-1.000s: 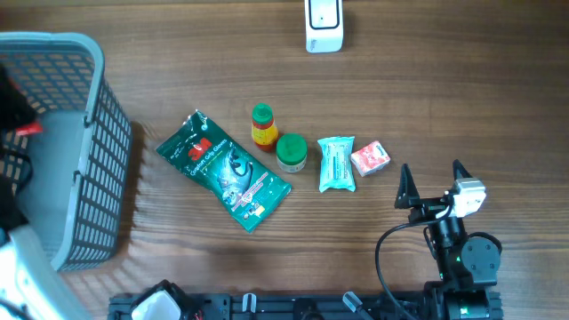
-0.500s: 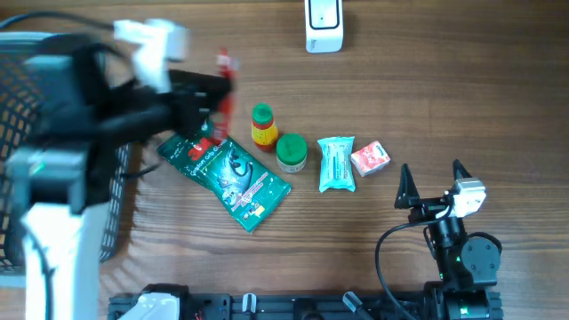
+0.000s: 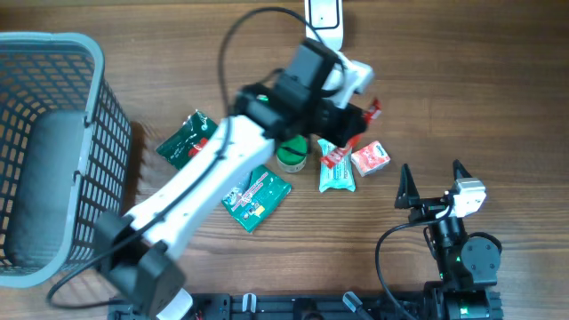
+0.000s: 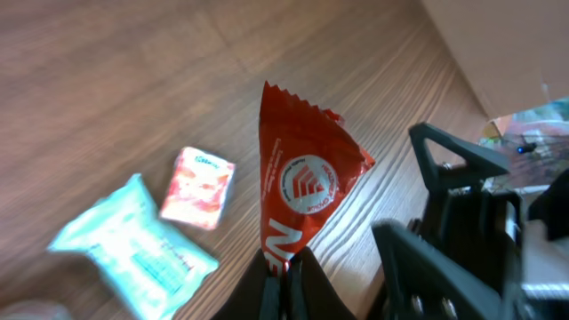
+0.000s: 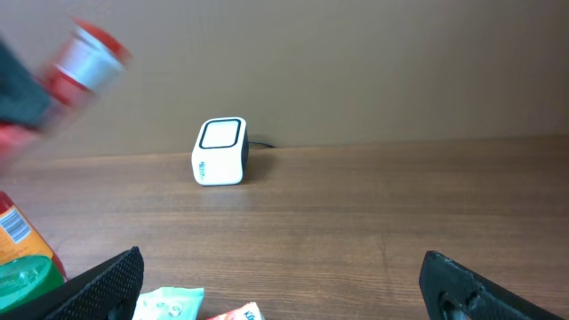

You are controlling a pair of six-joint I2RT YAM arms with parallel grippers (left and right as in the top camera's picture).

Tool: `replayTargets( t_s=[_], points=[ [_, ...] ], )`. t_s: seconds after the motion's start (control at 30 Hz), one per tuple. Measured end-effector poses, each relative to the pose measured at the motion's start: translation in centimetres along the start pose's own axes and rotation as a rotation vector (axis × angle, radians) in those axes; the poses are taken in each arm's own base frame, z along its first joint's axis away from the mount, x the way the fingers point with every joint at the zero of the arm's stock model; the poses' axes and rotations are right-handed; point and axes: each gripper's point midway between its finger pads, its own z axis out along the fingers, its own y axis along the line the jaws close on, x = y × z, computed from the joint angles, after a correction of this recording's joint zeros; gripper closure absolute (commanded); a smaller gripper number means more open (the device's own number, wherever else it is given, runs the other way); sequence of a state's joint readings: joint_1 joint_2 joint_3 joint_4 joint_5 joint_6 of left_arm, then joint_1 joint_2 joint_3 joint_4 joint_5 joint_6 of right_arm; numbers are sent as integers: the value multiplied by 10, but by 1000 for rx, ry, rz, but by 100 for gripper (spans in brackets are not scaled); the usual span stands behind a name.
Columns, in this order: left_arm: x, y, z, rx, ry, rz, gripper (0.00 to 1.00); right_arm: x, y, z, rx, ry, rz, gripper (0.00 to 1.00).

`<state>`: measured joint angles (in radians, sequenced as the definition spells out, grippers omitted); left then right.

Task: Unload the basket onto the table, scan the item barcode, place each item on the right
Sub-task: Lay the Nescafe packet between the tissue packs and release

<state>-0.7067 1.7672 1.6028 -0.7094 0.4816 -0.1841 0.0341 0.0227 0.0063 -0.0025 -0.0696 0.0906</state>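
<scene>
a wooden worktop (image 3: 462,80) carries a grey basket (image 3: 98,178) at its left edge and a white scanner (image 3: 323,22) at the far edge. the left tool (image 4: 284,271) is clamped on the middle of a red packet (image 4: 302,187), held off the worktop near a teal pack (image 4: 133,240) and a small pink box (image 4: 197,187). the right tool (image 3: 432,173) stands apart, empty.

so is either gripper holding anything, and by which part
The left gripper pinches the red packet by the middle; the right gripper is open and empty.
</scene>
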Motion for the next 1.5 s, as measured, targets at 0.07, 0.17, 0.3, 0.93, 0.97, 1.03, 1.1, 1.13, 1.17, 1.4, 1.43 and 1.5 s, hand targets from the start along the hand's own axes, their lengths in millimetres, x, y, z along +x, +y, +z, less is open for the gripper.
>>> replayTargets(
  t_s=[0.07,0.17,0.3,0.93,0.97,1.03,1.1,1.13,1.17,1.4,1.43,1.5],
  points=[
    [7,1,30,-20,29,-39,96,0,0,0,0,0,0,0],
    [27,14,72,-98,86,-150,96,0,0,0,0,0,0,0],
    [47,32,102,-223,110,-301,96,0,0,0,0,0,0,0],
    [93,96,111,-629,17,-520,87,0,0,0,0,0,0,0],
    [92,97,111,-632,10,-531,85,0,0,0,0,0,0,0],
    [91,97,111,-633,-1,-545,80,0,0,0,0,0,0,0],
    [91,98,111,-637,-8,-557,74,0,0,0,0,0,0,0],
    [91,98,111,-638,-9,-558,70,0,0,0,0,0,0,0],
    [91,98,111,-639,-11,-559,51,0,0,0,0,0,0,0],
    [86,93,115,-610,-31,-570,8,0,0,0,0,0,0,0],
    [86,92,115,-609,-31,-563,0,0,0,0,0,0,0,0],
    [85,91,115,-622,-42,-549,0,0,0,0,0,0,0,0]
  ],
)
